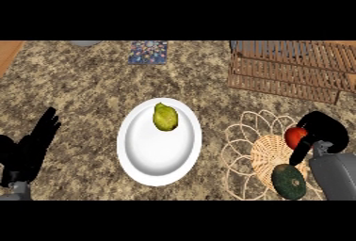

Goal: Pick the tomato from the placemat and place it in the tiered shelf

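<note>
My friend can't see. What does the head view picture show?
The right robot hand curls round a round red tomato on a woven wicker placemat, beside a dark green round vegetable. A yellow-green pear lies on a white plate; a wooden slatted shelf stands behind.

The left hand [31, 146] rested at the view's left edge, fingers straight and pointing up and away, holding nothing, its grey wrist just showing at the lower corner. The right forearm [337, 174] rose from the lower right, its black right hand [321, 132] bent inward with fingers and thumb curled, apparently closing round the tomato [295, 136], though contact was hard to judge
</note>
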Action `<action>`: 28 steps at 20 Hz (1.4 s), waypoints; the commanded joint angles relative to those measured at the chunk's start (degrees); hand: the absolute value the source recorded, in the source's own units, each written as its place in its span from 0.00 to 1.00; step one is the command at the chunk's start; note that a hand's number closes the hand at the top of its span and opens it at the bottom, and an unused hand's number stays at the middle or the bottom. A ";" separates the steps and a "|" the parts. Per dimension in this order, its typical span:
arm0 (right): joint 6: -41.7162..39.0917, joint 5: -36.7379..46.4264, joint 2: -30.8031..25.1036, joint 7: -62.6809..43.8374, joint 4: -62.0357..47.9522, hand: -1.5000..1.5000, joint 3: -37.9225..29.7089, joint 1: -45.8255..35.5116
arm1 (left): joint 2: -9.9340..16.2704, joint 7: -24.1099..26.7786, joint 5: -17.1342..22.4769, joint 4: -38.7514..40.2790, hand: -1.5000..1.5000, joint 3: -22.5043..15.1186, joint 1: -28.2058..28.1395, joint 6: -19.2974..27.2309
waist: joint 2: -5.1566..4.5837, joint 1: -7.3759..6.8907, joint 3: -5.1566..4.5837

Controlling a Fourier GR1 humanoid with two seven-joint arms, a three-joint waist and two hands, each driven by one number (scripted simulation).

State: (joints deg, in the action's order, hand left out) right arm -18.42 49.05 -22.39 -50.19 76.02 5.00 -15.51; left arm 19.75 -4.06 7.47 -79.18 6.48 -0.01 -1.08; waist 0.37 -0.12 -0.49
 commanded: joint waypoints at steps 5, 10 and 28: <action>-0.40 5.12 1.10 0.81 3.27 1.00 1.97 2.36 | -2.07 -1.31 -1.94 -4.26 0.50 -0.41 -2.81 -0.76 | -0.31 0.03 0.49; 5.47 9.54 0.62 4.49 2.84 1.00 2.25 3.43 | -2.68 1.48 -2.67 0.66 0.50 1.38 -0.08 -0.86 | -0.37 0.12 0.49; -8.82 -12.52 -2.39 23.73 39.12 1.00 -2.26 -0.50 | -2.24 -0.24 -1.67 -1.29 0.50 2.61 -2.57 -2.46 | -0.13 0.82 0.46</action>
State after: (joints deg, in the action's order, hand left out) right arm -22.43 42.65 -24.22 -24.52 107.12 8.04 -16.38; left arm 18.63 -4.88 6.20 -81.53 9.30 -2.28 -3.72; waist 0.26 0.37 -0.01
